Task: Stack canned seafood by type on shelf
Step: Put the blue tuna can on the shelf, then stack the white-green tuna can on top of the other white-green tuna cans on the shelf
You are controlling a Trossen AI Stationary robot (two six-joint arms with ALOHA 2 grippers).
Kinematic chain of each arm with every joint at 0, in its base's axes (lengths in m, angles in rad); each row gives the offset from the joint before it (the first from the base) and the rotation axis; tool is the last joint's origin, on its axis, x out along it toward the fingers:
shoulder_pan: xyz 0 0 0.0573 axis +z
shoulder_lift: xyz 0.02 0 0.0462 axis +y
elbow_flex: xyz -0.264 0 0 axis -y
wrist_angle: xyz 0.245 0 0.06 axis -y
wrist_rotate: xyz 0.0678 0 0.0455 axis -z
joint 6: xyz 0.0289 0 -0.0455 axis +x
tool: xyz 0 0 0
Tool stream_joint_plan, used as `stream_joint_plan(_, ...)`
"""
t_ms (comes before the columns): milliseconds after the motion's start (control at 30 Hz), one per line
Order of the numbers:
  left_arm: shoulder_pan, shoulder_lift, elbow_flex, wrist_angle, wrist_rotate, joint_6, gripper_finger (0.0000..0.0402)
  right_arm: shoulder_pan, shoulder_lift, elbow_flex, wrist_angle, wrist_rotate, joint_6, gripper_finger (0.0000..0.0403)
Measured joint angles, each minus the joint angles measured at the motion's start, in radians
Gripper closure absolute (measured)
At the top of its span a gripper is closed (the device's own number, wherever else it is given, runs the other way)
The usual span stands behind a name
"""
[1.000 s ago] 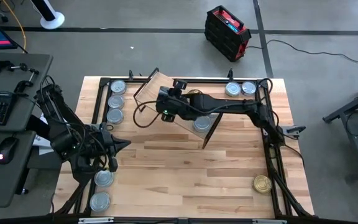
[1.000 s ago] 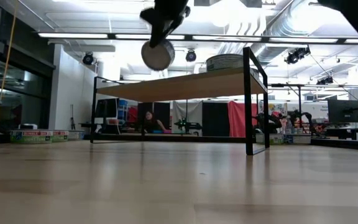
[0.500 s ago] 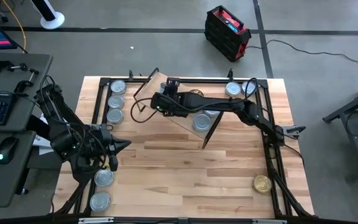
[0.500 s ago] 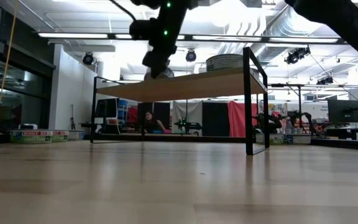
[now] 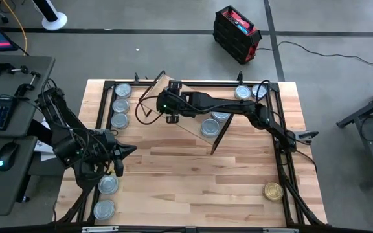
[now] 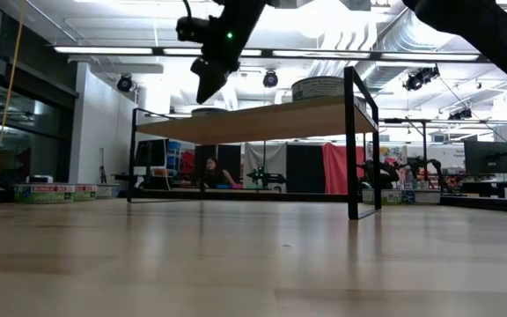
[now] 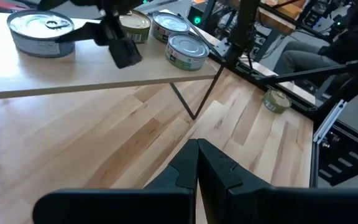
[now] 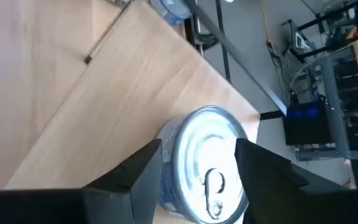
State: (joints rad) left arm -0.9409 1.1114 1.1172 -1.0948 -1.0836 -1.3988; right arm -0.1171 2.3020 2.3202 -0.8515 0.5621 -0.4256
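Right gripper (image 8: 199,168) over far-left end of light-wood shelf on black metal legs (image 5: 190,126); jaws parted around short silver-topped round tin (image 8: 207,163) sitting on board near edge. Risk: finger clips tin on withdrawal, knocks it off. Left gripper (image 7: 197,163) closed, empty, above plank worktop (image 5: 193,175).

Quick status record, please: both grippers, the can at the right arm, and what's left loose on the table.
right gripper: over one end of the shelf, straddling a silver-top can
silver-top can: upright on the shelf
left gripper: shut, empty, front-left over the table
other shelf cans: toward the shelf's other end
loose cans: table's left edge and back right
gold-top can: front right
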Motion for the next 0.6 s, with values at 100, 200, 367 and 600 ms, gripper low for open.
stream_joint_plan(100,0.000,0.000,0.000,0.000,0.000,-0.003,0.0401,0.001,0.000,0.025,-0.017,0.000,-0.007,0.0207)
stream_joint_plan(200,0.000,0.000,0.000,0.000,0.000,0.000,0.0401,0.001,-0.020,0.027,-0.041,0.002,-0.009,0.0205)
stream_joint_plan(367,0.000,0.000,0.000,-0.006,0.008,0.055,0.0401,0.002,-0.094,0.030,-0.103,-0.050,0.092,0.0205)
stream_joint_plan(600,0.000,0.002,-0.005,-0.009,0.068,0.084,0.0402,0.033,-0.155,0.026,-0.225,-0.379,0.389,0.0219)
